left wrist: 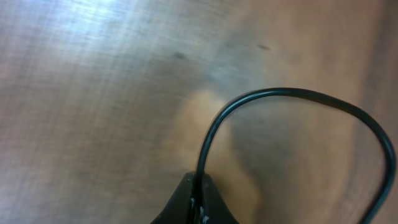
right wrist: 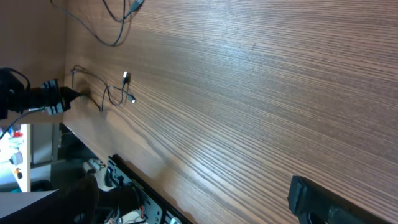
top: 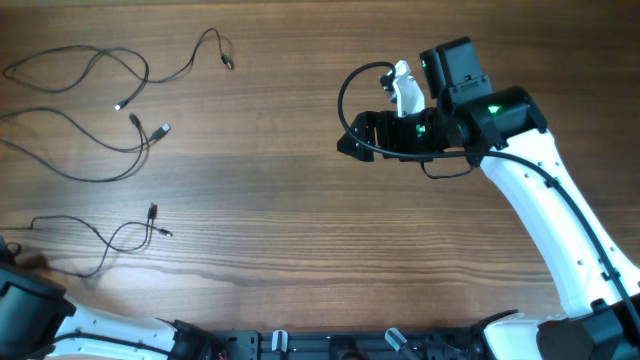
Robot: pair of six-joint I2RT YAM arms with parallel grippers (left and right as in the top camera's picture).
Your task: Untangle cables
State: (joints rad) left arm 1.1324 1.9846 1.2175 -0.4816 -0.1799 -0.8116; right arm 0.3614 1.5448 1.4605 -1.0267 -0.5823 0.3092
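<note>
Wood tabletop (left wrist: pixel 93 93): left gripper (left wrist: pixel 198 188) (closed tight) on cable (left wrist: pixel 280 92)

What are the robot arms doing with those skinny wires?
They're sorting out thin cables on a wooden table. The left gripper is shut on one cable at the table's near-left corner, and the cable loops out from its tip. The other cables lie loose farther back on the left, untouched. The right gripper is open, holds nothing, and hovers over bare wood on the right.

L pincer (left wrist: pixel 196 186) pinched shut, low; R pincer (top: pixel 347 137) gaping wide, R arm (top: pixel 540 210) stretched fwd.
</note>
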